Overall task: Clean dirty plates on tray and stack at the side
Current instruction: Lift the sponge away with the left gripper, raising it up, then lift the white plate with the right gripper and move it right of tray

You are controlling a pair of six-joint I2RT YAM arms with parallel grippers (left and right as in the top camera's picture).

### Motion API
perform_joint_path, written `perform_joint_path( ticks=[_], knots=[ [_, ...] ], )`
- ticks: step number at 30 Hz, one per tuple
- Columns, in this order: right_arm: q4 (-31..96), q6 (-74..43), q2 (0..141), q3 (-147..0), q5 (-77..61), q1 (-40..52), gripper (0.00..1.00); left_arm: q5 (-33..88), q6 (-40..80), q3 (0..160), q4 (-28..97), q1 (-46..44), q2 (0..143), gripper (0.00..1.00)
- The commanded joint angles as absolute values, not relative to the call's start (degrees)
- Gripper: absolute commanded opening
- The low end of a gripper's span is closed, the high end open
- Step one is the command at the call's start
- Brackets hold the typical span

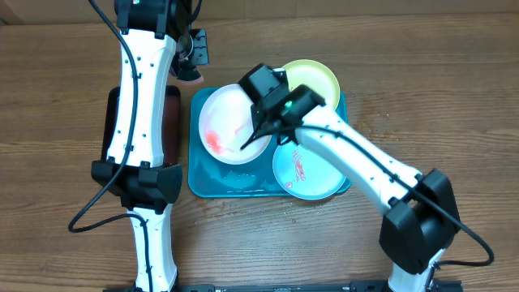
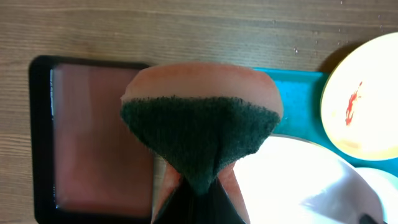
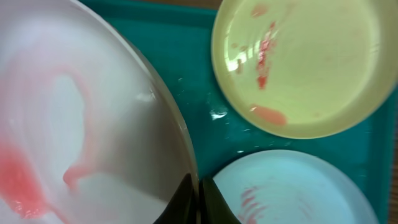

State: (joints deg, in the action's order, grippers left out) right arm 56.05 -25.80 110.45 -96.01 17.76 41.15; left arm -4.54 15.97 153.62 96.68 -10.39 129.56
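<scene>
A white plate (image 1: 227,118) smeared with red is held up above the left of the turquoise tray (image 1: 203,177). My right gripper (image 1: 256,139) is shut on its right rim, and in the right wrist view the fingers (image 3: 214,202) pinch the white plate (image 3: 74,124) at its edge. The yellow-green plate (image 1: 315,77) with red spots lies at the tray's far right. The pale mint plate (image 1: 306,172) with red streaks lies at the near right. My left gripper (image 1: 192,63) hovers beyond the tray's far left corner, shut on a pink sponge (image 2: 202,118) with a dark green pad.
A dark red tray with a black rim (image 1: 172,122) lies left of the turquoise tray, partly under my left arm. Water drops glisten on the turquoise tray's floor (image 3: 199,106). Bare wooden table (image 1: 422,73) surrounds both trays.
</scene>
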Motion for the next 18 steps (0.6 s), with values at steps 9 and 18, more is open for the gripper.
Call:
perform_joint_path(
  ticks=[9,18],
  knots=[
    [57.17,-28.56,109.34,-97.51,62.33,53.95,0.04,-3.09,14.79,152.73,96.82,-10.41,129.97,0.04],
    [58.46,-28.56,109.34,-97.51,76.49,57.41,0.04,-3.09,14.79,152.73,96.82,-10.41,129.97,0.04]
  ],
)
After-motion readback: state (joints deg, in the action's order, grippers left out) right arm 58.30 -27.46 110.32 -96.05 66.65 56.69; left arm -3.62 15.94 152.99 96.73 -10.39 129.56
